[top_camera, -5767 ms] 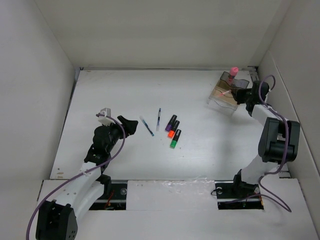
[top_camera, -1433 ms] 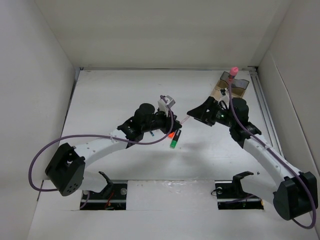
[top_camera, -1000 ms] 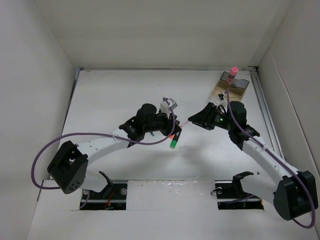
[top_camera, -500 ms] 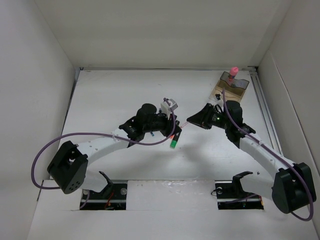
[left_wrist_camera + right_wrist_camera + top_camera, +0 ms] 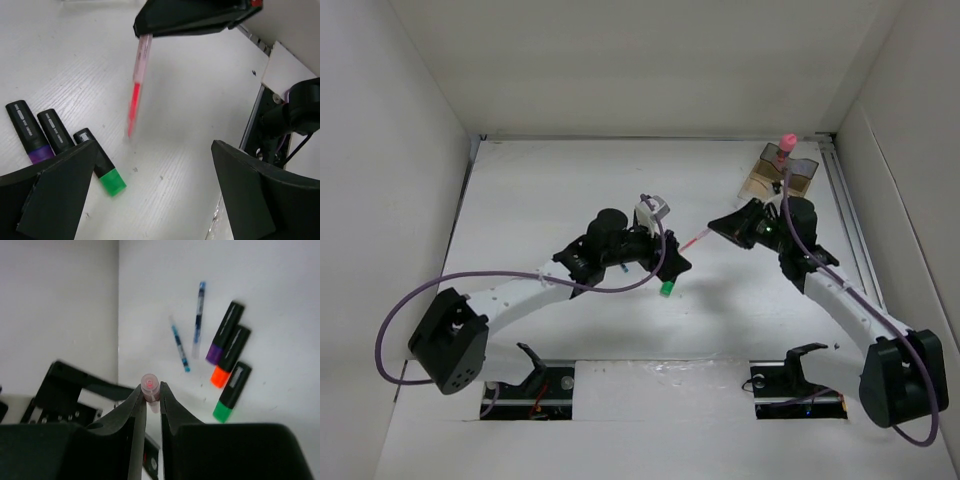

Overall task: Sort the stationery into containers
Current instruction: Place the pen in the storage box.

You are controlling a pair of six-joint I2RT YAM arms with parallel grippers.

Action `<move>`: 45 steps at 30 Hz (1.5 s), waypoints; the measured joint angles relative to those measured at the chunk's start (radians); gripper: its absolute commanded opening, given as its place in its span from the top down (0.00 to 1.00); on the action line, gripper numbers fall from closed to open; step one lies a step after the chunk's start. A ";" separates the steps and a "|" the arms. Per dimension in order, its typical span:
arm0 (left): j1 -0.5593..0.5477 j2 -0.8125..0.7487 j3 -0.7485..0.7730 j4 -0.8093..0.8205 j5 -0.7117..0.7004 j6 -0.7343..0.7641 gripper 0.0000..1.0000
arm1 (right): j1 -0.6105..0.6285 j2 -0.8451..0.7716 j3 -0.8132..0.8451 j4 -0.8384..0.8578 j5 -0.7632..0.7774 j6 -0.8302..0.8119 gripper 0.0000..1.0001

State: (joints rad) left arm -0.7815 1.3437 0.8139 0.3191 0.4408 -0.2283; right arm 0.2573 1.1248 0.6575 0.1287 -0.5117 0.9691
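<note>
My right gripper point(image 5: 713, 225) is shut on a thin pink-and-red pen point(image 5: 697, 240) and holds it above the table; the wrist view shows the pen's end point(image 5: 150, 386) pinched between the fingertips. My left gripper point(image 5: 672, 265) is open and empty, just left of that pen point(image 5: 139, 75), above the markers. The purple-tipped point(image 5: 225, 332), orange-tipped point(image 5: 231, 357) and green-tipped point(image 5: 231, 392) markers lie side by side on the table. Two thin blue pens point(image 5: 198, 320) lie beside them. The smoky-brown organiser point(image 5: 775, 185) stands at the far right with the pink-capped bottle point(image 5: 786, 142) in it.
White walls enclose the table on three sides. The left arm point(image 5: 540, 285) stretches across the middle of the table and covers the blue pens in the top view. The green marker point(image 5: 667, 288) shows just below the left gripper.
My right gripper has moved to the left, carrying the pink-and-red pen toward my left gripper. My left gripper has shifted slightly right and down, over the orange marker.
</note>
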 measured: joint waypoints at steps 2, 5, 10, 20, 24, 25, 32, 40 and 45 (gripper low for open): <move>0.003 -0.045 -0.031 0.023 -0.019 -0.009 0.00 | -0.048 0.000 0.006 -0.002 0.048 0.018 1.00; 0.005 -0.136 -0.075 0.049 -0.065 -0.024 0.00 | -0.125 0.008 0.027 0.007 0.141 0.048 1.00; 0.005 -0.299 -0.161 0.111 -0.172 -0.060 0.00 | -0.252 0.079 0.076 0.047 0.340 0.103 1.00; 0.005 -0.357 -0.201 0.126 -0.270 -0.124 0.00 | -0.414 0.333 0.217 0.072 0.679 0.241 1.00; 0.005 -0.360 -0.208 0.130 -0.249 -0.145 0.00 | -0.421 0.414 0.307 0.071 0.745 0.253 0.99; 0.005 -0.360 -0.213 0.135 -0.245 -0.148 0.00 | -0.421 0.433 0.332 0.070 0.757 0.252 0.99; 0.005 -0.367 -0.219 0.134 -0.221 -0.159 0.00 | -0.421 0.539 0.461 0.063 0.805 0.231 0.99; 0.005 -0.380 -0.219 0.135 -0.213 -0.167 0.00 | -0.407 0.614 0.484 0.054 0.827 0.208 0.99; 0.005 -0.380 -0.219 0.134 -0.214 -0.172 0.00 | -0.357 0.651 0.498 0.049 0.838 0.198 0.98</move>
State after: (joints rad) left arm -0.7769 0.9642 0.5949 0.4530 0.2272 -0.4000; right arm -0.1001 1.7756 1.1553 0.1780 0.3267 1.1671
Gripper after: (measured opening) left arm 0.993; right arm 0.191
